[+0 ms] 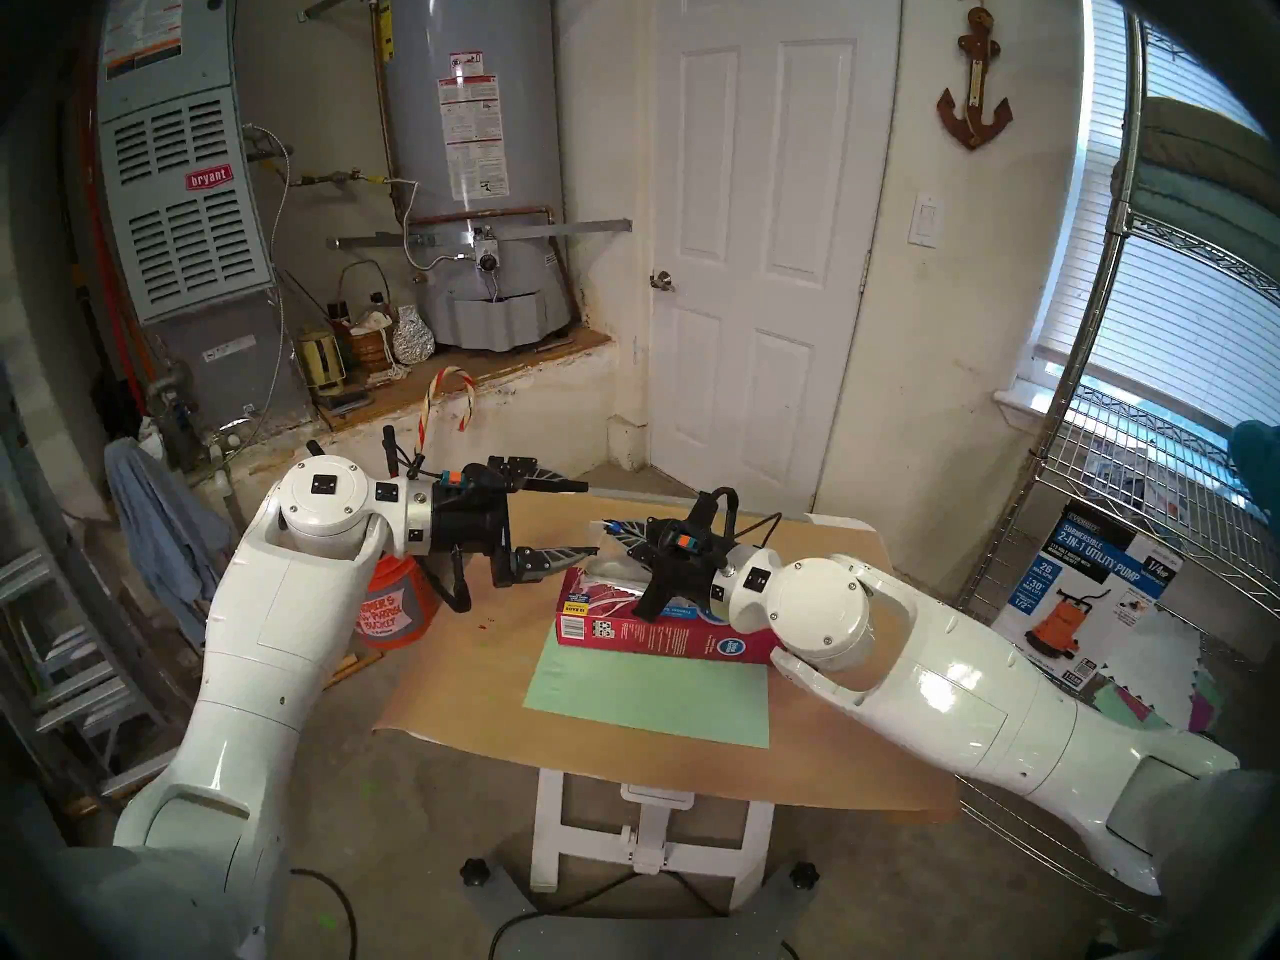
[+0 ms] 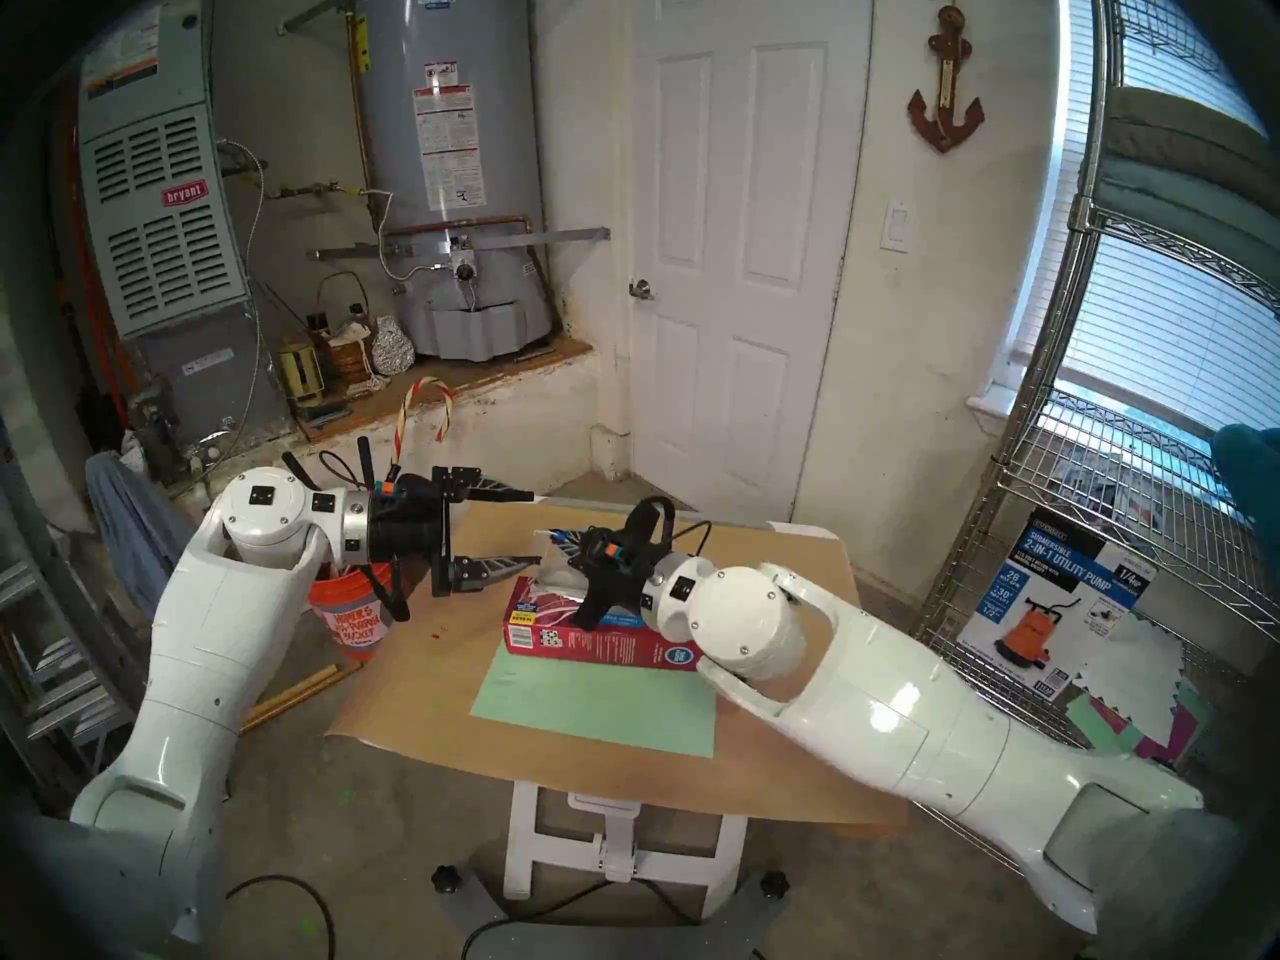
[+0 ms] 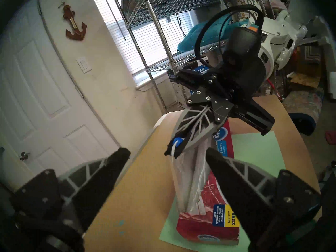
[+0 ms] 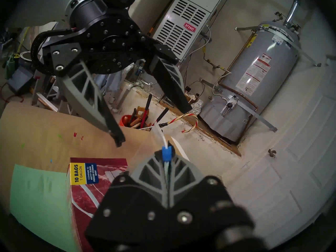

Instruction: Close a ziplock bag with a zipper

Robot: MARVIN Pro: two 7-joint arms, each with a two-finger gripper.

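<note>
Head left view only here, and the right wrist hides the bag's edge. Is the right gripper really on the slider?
Observer: Yes. The right wrist view shows the right gripper shut on the blue slider.
Operator: Any strip past the fingertips?
Observer: Yes. A short white strip sticks out beyond them. It points into the gap of the open left gripper and touches neither finger.
Operator: And the bag?
Observer: In the left wrist view the bag drapes from the slider onto the box.
</note>
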